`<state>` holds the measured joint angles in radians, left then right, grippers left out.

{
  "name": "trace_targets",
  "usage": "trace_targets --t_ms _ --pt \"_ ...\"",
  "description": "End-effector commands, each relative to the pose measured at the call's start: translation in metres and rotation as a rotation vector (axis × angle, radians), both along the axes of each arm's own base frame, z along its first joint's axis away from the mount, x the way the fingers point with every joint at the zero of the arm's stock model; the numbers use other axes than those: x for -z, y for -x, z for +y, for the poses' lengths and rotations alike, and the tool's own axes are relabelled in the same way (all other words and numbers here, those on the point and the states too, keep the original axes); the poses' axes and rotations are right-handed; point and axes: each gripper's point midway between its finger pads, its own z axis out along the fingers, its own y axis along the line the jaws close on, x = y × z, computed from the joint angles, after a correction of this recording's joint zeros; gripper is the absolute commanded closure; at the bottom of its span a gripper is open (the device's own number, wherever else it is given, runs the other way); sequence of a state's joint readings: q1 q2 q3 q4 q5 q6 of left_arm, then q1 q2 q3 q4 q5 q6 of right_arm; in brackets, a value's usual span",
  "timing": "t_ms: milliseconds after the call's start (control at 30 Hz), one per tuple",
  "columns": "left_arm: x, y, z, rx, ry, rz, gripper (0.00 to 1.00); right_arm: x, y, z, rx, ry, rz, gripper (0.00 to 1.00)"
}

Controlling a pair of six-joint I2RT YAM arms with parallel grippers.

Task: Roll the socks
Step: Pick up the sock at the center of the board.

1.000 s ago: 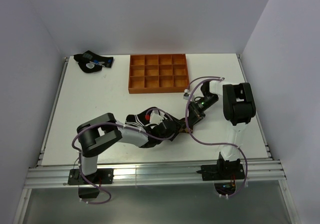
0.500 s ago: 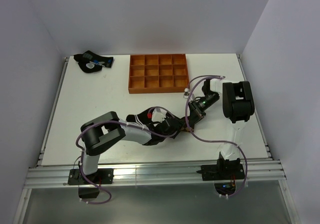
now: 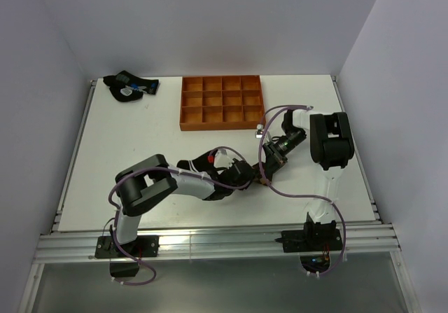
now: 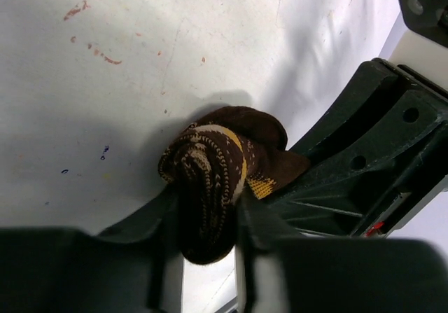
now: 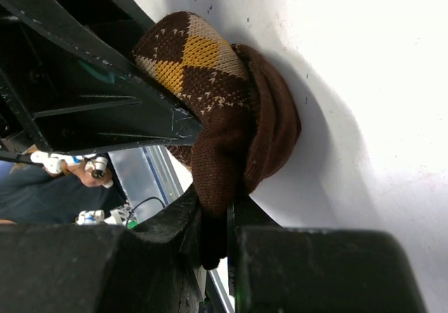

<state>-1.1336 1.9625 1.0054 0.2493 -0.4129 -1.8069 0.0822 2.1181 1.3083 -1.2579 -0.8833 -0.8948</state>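
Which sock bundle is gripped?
The brown argyle roll, pinched by the left gripper and right gripper mid-table; the dark bundle lies in the far-left corner.

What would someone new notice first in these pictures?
A rolled brown argyle-patterned fabric sock lies near the middle of the white table, gripped by the left arm's fingers on one side and the right arm's fingers on the other. Behind it, at the far edge, sits an orange plastic tray of square compartments. A dark fabric sock bundle with blue and white marks lies in the far left corner.
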Motion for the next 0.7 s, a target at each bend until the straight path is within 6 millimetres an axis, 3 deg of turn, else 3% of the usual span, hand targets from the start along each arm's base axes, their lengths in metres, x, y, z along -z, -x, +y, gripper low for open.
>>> trace_targets --t_ms 0,33,100,233,300,333,433,467,533,667 --pt "0.062 -0.001 0.046 -0.018 -0.256 0.051 0.81 -0.034 0.034 0.010 -0.034 -0.029 0.141 1.00" --pt "0.060 -0.003 0.043 -0.013 -0.241 0.040 0.90 -0.035 0.033 0.010 -0.034 -0.029 0.136 1.00" --pt "0.061 -0.004 0.046 0.002 -0.246 0.038 0.98 -0.038 0.033 0.010 -0.031 -0.028 0.122 1.00" --pt "0.062 -0.010 0.048 0.019 -0.242 0.033 1.00 -0.036 0.026 0.007 -0.016 0.013 0.076 1.00" --pt "0.060 -0.013 0.050 0.028 -0.243 0.013 1.00 -0.034 0.017 0.006 -0.003 0.036 0.006 0.92" --pt "0.058 -0.014 0.049 0.032 -0.241 0.005 1.00 -0.033 0.016 0.005 0.019 0.059 -0.001 0.78" --pt "0.051 -0.018 0.049 0.053 -0.233 -0.032 1.00 -0.037 0.001 -0.001 0.056 0.127 -0.125 0.66" --pt "0.049 -0.019 0.048 0.067 -0.225 -0.052 1.00 -0.038 -0.003 -0.002 0.066 0.142 -0.152 0.56" --pt "0.046 -0.020 0.046 0.086 -0.200 -0.063 1.00 -0.048 -0.015 -0.008 0.105 0.175 -0.233 0.43" --pt "0.039 -0.027 0.044 0.124 -0.169 -0.116 1.00 -0.065 -0.030 -0.014 0.167 0.203 -0.330 0.39"
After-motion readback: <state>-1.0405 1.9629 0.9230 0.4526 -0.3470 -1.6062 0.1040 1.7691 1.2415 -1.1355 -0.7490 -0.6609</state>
